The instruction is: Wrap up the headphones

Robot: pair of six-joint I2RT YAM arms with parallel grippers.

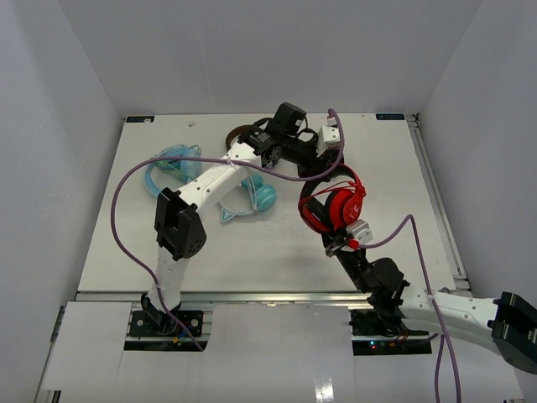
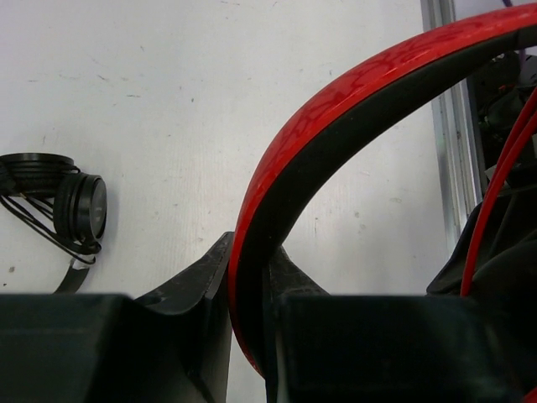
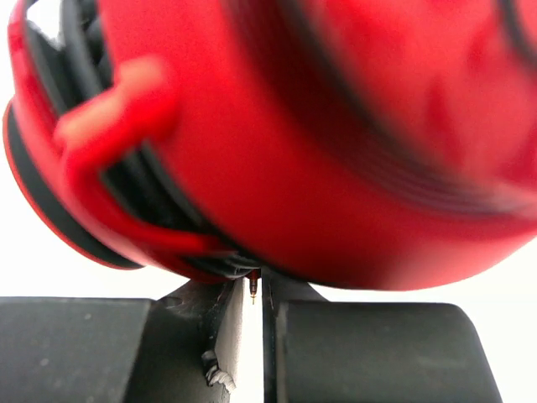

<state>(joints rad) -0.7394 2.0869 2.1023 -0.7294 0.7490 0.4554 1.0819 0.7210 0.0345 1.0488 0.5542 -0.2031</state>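
Observation:
The red headphones [image 1: 334, 206] are held in the air right of the table's middle, tilted, with their black-lined headband [image 1: 337, 177] toward the far side. My left gripper [image 1: 325, 166] reaches in from the far side. In the left wrist view it [image 2: 252, 285] is shut on the headband [image 2: 336, 117], and the thin red cable [image 2: 495, 185] runs down the right. My right gripper [image 1: 346, 240] sits at the near side of the ear cups. In the right wrist view it [image 3: 252, 290] is shut on the cable's small plug [image 3: 253, 284], right under a red ear cup [image 3: 336, 143] that fills the frame.
Light blue headphones [image 1: 252, 197] lie left of centre under the left arm. Brown-banded headphones [image 1: 239, 134] lie at the far middle. Small black headphones [image 2: 63, 206] lie on the white table [image 2: 210, 101]. Purple arm cables [image 1: 126, 193] loop over the left side. A metal rail [image 1: 440, 210] runs along the right edge.

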